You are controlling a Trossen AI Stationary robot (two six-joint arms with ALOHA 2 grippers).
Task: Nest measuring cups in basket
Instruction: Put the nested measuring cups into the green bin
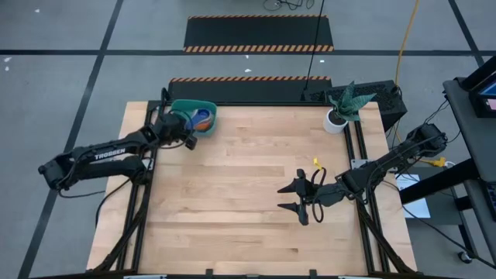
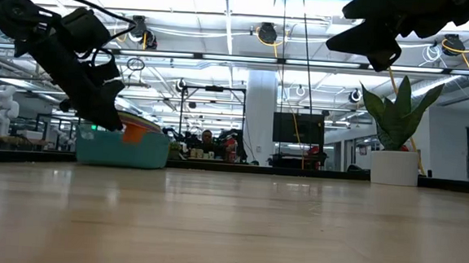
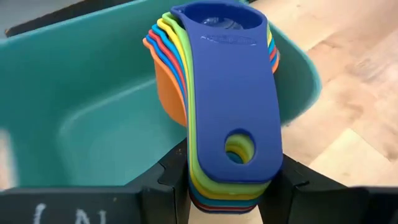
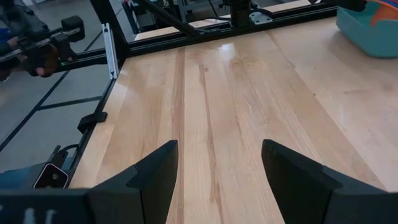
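While the left gripper (image 3: 230, 186) clamps the nested cups (image 3: 217, 93) over the basket (image 3: 81, 106), lowering and release come next; the right gripper (image 4: 217, 180) waits open, empty.

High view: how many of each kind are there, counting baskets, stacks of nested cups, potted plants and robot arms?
Basket: 1
Stack of measuring cups: 1
Potted plant: 1
Robot arms: 2, the left arm and the right arm
Total: 5
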